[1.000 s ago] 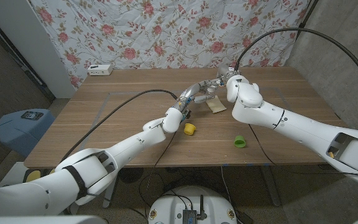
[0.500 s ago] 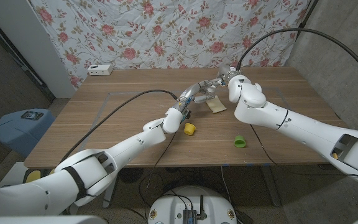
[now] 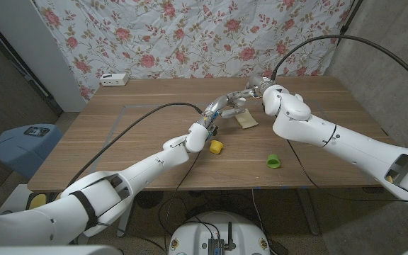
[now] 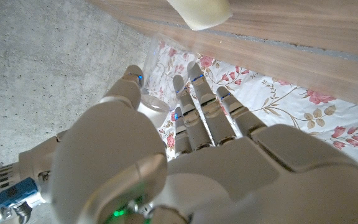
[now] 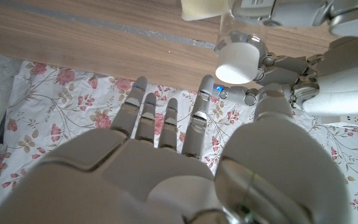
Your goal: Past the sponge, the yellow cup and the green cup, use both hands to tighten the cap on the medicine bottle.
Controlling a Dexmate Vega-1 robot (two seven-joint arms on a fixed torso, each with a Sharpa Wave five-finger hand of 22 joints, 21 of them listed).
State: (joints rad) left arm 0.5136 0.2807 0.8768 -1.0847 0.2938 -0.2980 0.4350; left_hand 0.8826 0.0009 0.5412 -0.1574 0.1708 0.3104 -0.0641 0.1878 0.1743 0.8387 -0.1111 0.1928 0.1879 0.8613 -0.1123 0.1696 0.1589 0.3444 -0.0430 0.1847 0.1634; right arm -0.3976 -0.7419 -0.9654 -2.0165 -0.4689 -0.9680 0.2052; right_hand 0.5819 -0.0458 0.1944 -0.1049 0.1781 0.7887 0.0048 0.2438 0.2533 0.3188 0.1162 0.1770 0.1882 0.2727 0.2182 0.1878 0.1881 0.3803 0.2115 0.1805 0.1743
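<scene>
Head view: medicine bottle (image 3: 244,100) held up over far middle of table (image 3: 119,134), beyond sponge (image 3: 246,122), yellow cup (image 3: 217,146), green cup (image 3: 273,161). Left hand (image 3: 227,105) grips bottle body, likely bracing it against twist. Right wrist view: right hand (image 5: 185,143) empty, fingers spread and straight, just short of white cap (image 5: 238,57), apart from it. Judgement: right hand lined up to close on cap and turn.
</scene>
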